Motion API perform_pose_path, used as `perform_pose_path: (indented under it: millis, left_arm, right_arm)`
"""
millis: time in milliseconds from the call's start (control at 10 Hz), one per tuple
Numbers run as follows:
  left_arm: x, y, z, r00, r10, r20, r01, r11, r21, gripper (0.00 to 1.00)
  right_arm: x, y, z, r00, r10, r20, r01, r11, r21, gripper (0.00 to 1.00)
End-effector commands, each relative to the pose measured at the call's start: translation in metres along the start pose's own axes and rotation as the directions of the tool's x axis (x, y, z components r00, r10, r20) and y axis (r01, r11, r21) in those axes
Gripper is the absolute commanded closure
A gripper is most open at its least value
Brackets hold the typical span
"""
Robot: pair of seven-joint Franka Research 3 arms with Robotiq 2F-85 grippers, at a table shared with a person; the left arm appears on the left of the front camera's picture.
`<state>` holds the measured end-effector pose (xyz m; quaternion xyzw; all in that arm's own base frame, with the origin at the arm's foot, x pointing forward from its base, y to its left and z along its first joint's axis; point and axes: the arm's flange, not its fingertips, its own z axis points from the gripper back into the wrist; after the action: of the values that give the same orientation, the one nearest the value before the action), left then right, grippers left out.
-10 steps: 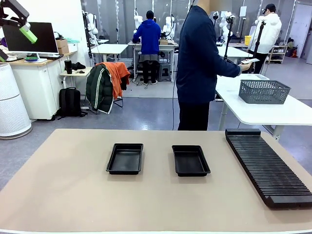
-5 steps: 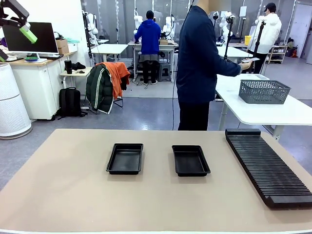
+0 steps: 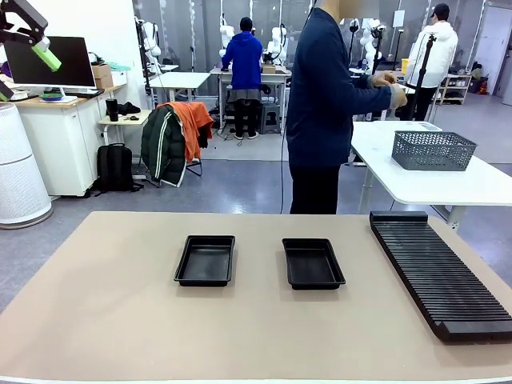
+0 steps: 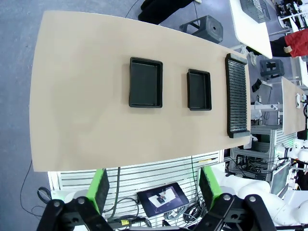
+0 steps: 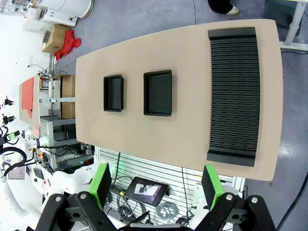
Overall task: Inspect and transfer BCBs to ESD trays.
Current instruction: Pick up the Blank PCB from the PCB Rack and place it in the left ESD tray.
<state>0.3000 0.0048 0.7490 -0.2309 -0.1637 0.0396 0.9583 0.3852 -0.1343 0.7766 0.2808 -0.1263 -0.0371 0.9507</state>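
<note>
Trays sit side by side near the middle of the table (image 3: pixel 120 320): in the front view you have the left tray (image 3: pixel 205 260) left of centre and the right tray (image 3: pixel 313 263) just right of centre, apart from each other, each lying flat with its black floor showing. Right of them, the long rack (image 3: pixel 440 272) runs along the frame's right side. Your left gripper (image 4: pixel 154 185) hangs high over the table with its green pads (image 4: pixel 98 185) spread wide at the bottom edge of the left wrist view. Both trays lie well apart from it in the upper half of that frame, above the gap between the fingers, with the rack to their right. Your right gripper (image 5: pixel 157 185) is likewise spread wide at the bottom edge of the right wrist view. The trays are well apart from it too, up in the middle of the frame, left of the rack. Across the table, the person (image 3: pixel 324 104) stands turned toward the frame's right with both hands (image 3: pixel 390 86) raised together at the upper right, above a grey basket (image 3: pixel 433 150) on a white side table. You cannot tell what those hands hold.
</note>
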Motion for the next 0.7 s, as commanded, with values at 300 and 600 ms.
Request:
perform_pose_path:
  millis: [300, 600]
  left_arm:
    - [-0.0003, -0.0005, 0.0008, 1.0, 0.0, 0.005, 0.0, 1.0, 0.0, 0.0]
    - [-0.0003, -0.0005, 0.0008, 1.0, 0.0, 0.005, 0.0, 1.0, 0.0, 0.0]
  right_arm:
    - [-0.0008, 0.0003, -0.0001, 1.0, 0.002, 0.0, -0.002, 1.0, 0.001, 0.0]
    - [-0.0008, 0.0003, -0.0001, 1.0, 0.002, 0.0, -0.002, 1.0, 0.001, 0.0]
